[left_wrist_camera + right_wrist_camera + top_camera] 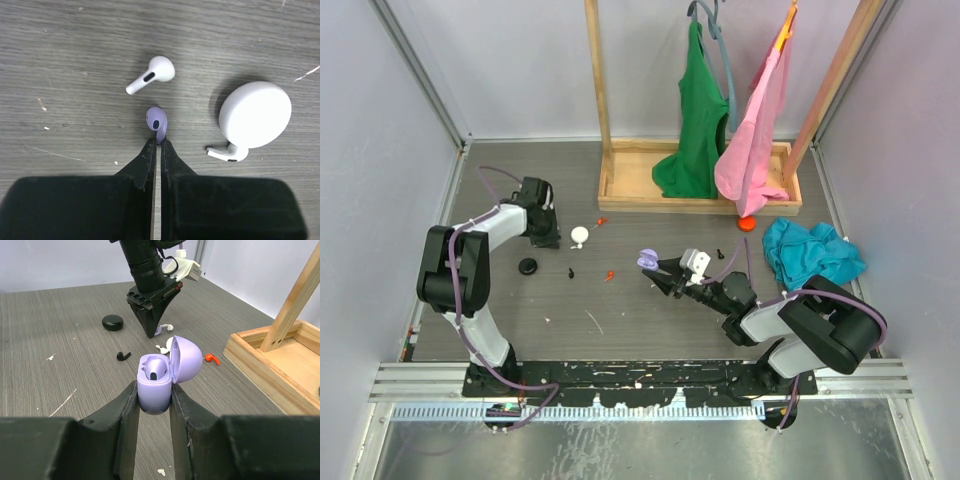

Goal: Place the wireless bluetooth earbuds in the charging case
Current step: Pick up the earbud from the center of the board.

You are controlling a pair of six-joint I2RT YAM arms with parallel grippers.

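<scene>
My left gripper (159, 144) is shut on the stem of a lilac earbud (156, 121), close over the table. A white earbud (152, 75) lies just beyond it. Another white earbud (227, 152) lies against a round white disc (255, 114). My right gripper (155, 390) is shut on the open lilac charging case (157, 385), lid (186, 360) up, with one lilac earbud (155, 369) seated inside. In the top view the case (646, 260) is mid-table, well right of the left gripper (552, 240). Black (572, 271) and red (610, 274) earbuds lie between them.
A black disc (528, 266) lies near the left arm. Another red earbud (602, 221) and a black earbud (720, 253) lie loose. A red disc (747, 224) sits by the wooden rack base (620, 195) with hanging clothes. A teal cloth (810, 252) lies at the right.
</scene>
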